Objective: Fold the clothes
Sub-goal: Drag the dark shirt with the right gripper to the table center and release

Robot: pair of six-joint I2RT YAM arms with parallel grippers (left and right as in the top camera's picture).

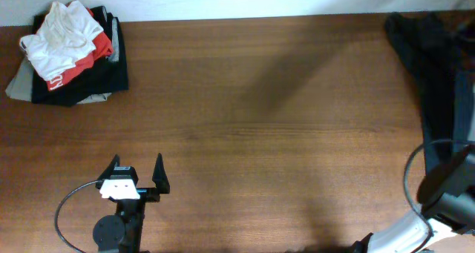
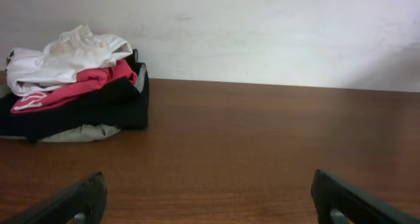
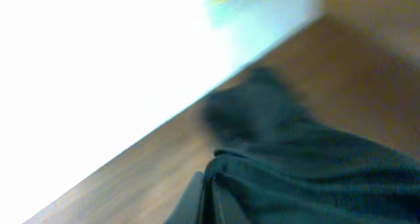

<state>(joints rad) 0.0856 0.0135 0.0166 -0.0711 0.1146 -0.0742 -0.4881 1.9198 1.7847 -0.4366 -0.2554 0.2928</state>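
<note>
So the dark T-shirt [image 1: 434, 67] is bunched up at the far right end of the table [image 1: 260, 134], partly running out of the overhead view and nowhere near flat. The right gripper [image 3: 209, 183] has its fingers pressed together on a fold of it. From the wrist camera it looks like a really thin pinch, right at the tips. That picture is blurry, so I can't tell how much cloth is actually in there.

That's my main worry. If the arm drags the shirt toward the middle with so little bite, the fabric probably slides out and the shirt flops back in a heap. Second worry: it may have caught more than one layer, so a pull would bring the shirt out twisted instead of spread, and any fold on top of that locks in the mess. The shirt also seems close to the table's right edge, so a sloppy tug could tip it off.

The left gripper [image 1: 136, 166] hovers front left, fingers wide apart, holding nothing, well apart from the shirt. The pile [image 1: 70, 75] of other clothes in the far left corner is nearer to it, so a careless reach could snag the wrong thing.
</note>
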